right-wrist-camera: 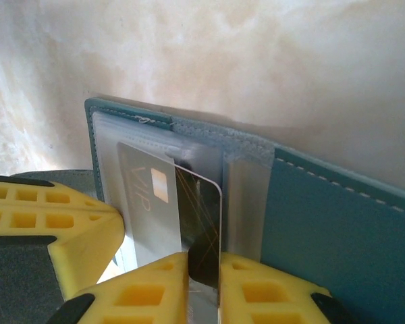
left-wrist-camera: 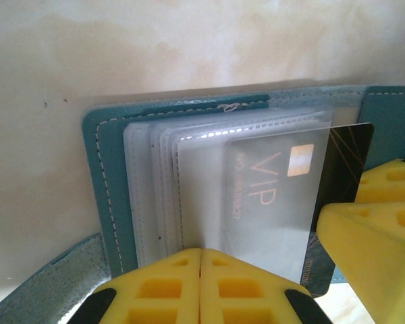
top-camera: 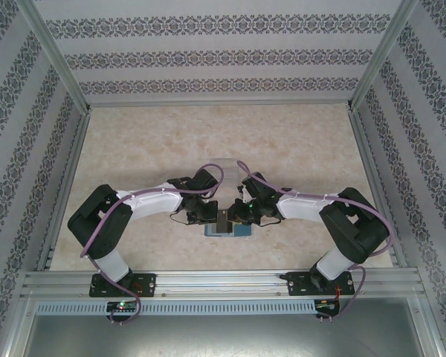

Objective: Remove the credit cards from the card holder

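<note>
Right wrist shows the dark card [right-wrist-camera: 197, 202] between the right fingers [right-wrist-camera: 270, 293]

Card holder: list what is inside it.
Clear plastic sleeves fill the card holder; a dark VIP card sticks partly out of the front one. Whether the sleeves behind hold more cards is hidden.

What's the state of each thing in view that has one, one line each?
card holder: open, clear sleeves fanned out.
dark card: partway out of its sleeve, not yet free.
left gripper: shut on the card holder's clear sleeves.
right gripper: closing on the dark card's edge.
</note>
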`<move>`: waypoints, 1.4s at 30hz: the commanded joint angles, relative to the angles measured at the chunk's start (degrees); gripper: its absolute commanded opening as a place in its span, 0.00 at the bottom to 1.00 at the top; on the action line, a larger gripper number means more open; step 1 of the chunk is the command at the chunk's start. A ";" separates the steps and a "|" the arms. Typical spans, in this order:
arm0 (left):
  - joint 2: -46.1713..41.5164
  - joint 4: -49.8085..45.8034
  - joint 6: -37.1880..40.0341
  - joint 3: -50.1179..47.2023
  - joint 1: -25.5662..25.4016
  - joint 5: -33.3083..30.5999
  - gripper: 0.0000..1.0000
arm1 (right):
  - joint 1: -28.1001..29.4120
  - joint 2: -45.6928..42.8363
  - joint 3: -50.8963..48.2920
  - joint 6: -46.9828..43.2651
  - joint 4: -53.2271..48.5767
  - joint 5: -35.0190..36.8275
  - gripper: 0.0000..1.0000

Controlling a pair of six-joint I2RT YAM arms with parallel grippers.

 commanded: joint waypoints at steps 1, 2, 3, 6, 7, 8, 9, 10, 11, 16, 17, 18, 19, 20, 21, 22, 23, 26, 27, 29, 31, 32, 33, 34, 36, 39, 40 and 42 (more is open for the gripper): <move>2.27 -1.62 0.43 -2.68 -1.20 -2.35 0.09 | -0.54 -1.89 -1.10 -0.81 -0.44 0.23 0.17; 2.28 -1.53 0.50 -2.70 -1.21 -2.33 0.09 | -0.62 -2.22 -1.19 -0.91 -0.88 0.49 0.17; 2.33 -1.36 0.38 -2.65 -1.20 -2.23 0.08 | -0.64 -2.58 -1.23 -1.09 -1.48 0.82 0.16; 2.44 -1.00 0.35 -2.59 -1.20 -1.83 0.09 | -1.00 -3.74 -1.27 -1.74 -3.66 1.96 0.16; 2.50 -0.96 0.40 -2.64 -1.20 -1.85 0.09 | -1.17 -4.18 -1.23 -2.07 -4.87 2.48 0.15; 2.48 -1.00 0.41 -2.58 -1.20 -1.78 0.09 | -1.39 -4.55 -1.12 -2.33 -5.85 2.88 0.15; 2.46 -0.99 0.41 -2.60 -1.17 -1.88 0.09 | -1.60 -5.04 -1.10 -2.68 -6.91 3.18 0.15; 2.46 -0.92 0.40 -2.63 -1.20 -1.80 0.09 | -1.94 -5.48 -1.01 -3.03 -7.89 3.50 0.15; 2.46 -0.91 0.39 -2.71 -1.20 -1.75 0.09 | -2.18 -5.89 -1.01 -3.32 -8.66 3.79 0.15; 1.77 -1.26 0.40 -2.71 -1.20 -1.76 0.09 | -3.20 -8.28 -1.18 -4.80 -12.95 5.32 0.15; 1.55 -1.24 0.37 -2.83 -1.20 -1.85 0.09 | -3.33 -8.61 -1.19 -5.07 -13.58 5.59 0.15; 1.41 -1.26 0.30 -2.91 -1.20 -2.00 0.09 | -3.44 -8.96 -1.19 -5.35 -14.22 5.82 0.15; 1.32 -1.15 0.23 -3.12 -1.20 -1.88 0.09 | -3.48 -9.15 -1.10 -5.74 -14.77 5.97 0.15; 1.34 -1.08 0.13 -3.17 -1.20 -1.84 0.09 | -3.50 -9.28 -1.10 -5.89 -15.14 6.12 0.16; 1.23 -0.99 -0.01 -3.26 -1.23 -1.57 0.09 | -3.62 -9.46 -0.97 -6.11 -15.48 6.25 0.15; 1.20 -0.83 -0.09 -3.33 -1.29 -1.47 0.09 | -3.59 -9.48 -0.92 -6.26 -15.64 6.31 0.16; 1.06 -0.81 -0.12 -3.46 -1.29 -1.50 0.09 | -3.69 -9.54 -0.85 -6.36 -15.71 6.26 0.15; 0.54 -0.89 -0.25 -3.70 -1.29 -1.68 0.09 | -3.74 -9.09 -0.28 -6.71 -16.11 6.34 0.15; 0.38 -0.83 -0.34 -3.81 -1.31 -1.63 0.09 | -3.70 -8.95 -0.02 -6.87 -16.24 6.38 0.15; -0.07 -0.90 -0.48 -3.81 -1.37 -1.47 0.09 | -3.77 -8.93 0.43 -6.98 -16.48 6.56 0.16; -0.59 -1.02 -0.64 -3.98 -1.39 -1.59 0.09 | -3.92 -8.91 0.66 -7.30 -16.68 6.78 0.16; -0.77 -1.00 -0.73 -4.04 -1.46 -1.58 0.09 | -3.97 -8.85 0.74 -7.36 -16.76 6.79 0.16; -0.92 -1.05 -0.83 -3.97 -1.46 -1.59 0.09 | -4.02 -8.67 0.90 -7.53 -16.70 6.75 0.16; -0.97 -1.02 -0.97 -4.01 -1.57 -1.59 0.09 | -4.07 -8.42 1.01 -7.55 -16.40 6.43 0.16; -1.10 -1.09 -1.23 -3.93 -1.77 -1.41 0.09 | -4.04 -7.86 1.26 -7.56 -15.61 5.67 0.16; -1.41 -1.02 -1.47 -3.93 -2.07 -1.17 0.09 | -3.96 -6.73 1.70 -7.55 -13.96 4.47 0.16; -1.49 -0.87 -1.57 -3.90 -2.18 -0.69 0.10 | -3.95 -6.37 2.06 -7.50 -13.80 4.21 0.16; -1.74 -0.89 -1.79 -3.85 -2.35 -0.12 0.10 | -3.94 -5.71 2.82 -7.57 -13.48 3.71 0.16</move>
